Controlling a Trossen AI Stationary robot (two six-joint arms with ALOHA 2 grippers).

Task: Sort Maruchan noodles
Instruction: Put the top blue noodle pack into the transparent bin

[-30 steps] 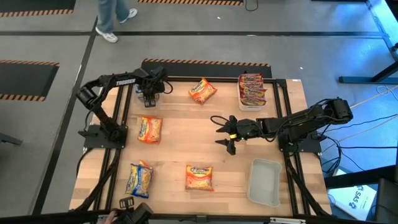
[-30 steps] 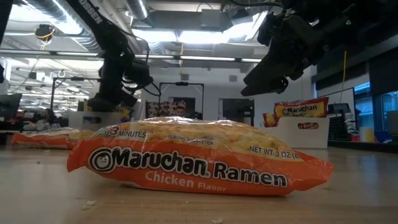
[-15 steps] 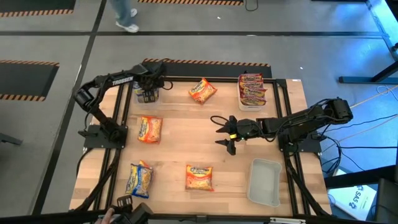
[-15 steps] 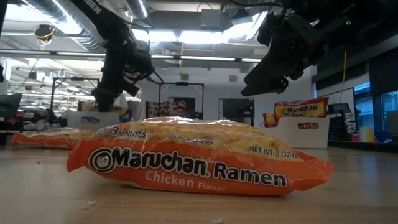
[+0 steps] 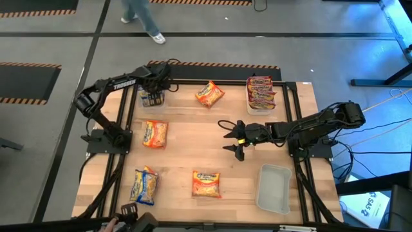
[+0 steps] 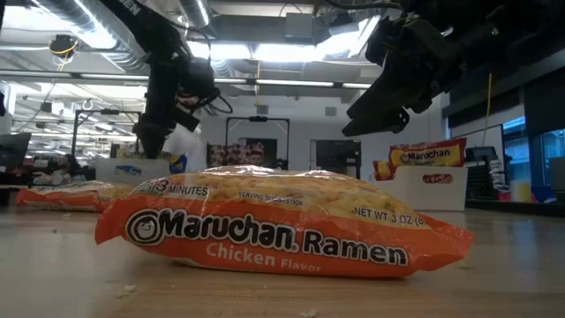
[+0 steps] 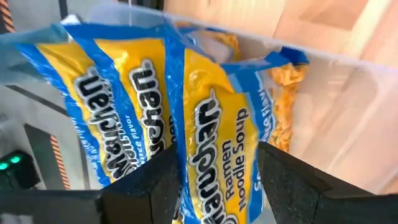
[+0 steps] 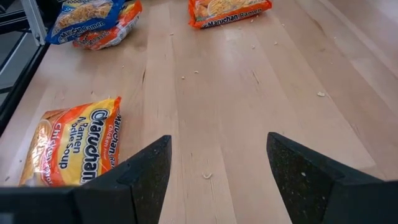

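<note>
Blue-and-yellow wrappers fill what my left wrist camera sees: three blue packets (image 7: 155, 118) standing on edge in a clear tub (image 5: 152, 98) at the table's far left corner, each printed "Maruchan", the nearest one also "Ramen Noodle Soup". My left gripper (image 5: 154, 95) hangs right over that tub, the arm folded back at the elbow and reaching along the table's far edge; its two dark fingers (image 7: 149, 186) stand apart with the nearest blue packet showing between them, gripping nothing. My right gripper (image 5: 235, 139) hovers above the bare wood at mid-table, the arm stretched out nearly flat from its base on the right; its fingers (image 8: 140, 177) are spread wide and hold nothing. Under it and toward the left lies an orange packet (image 8: 74, 148) reading "Maruchan Ramen Noodle Soup". Another orange packet (image 6: 282, 221) lies flat near the front edge, lettered "Maruchan Ramen", "Chicken Flavor", "3 Minutes" and "Net Wt 3 oz". A third orange packet (image 5: 209, 94) sits askew near the far edge, between the two far tubs. At the front left a blue packet lies over an orange one (image 5: 144, 184). Red packets (image 5: 261, 91) are stacked in a tub (image 5: 255, 109) at the far right, and an empty tub (image 5: 273, 188) sits at the front right.
</note>
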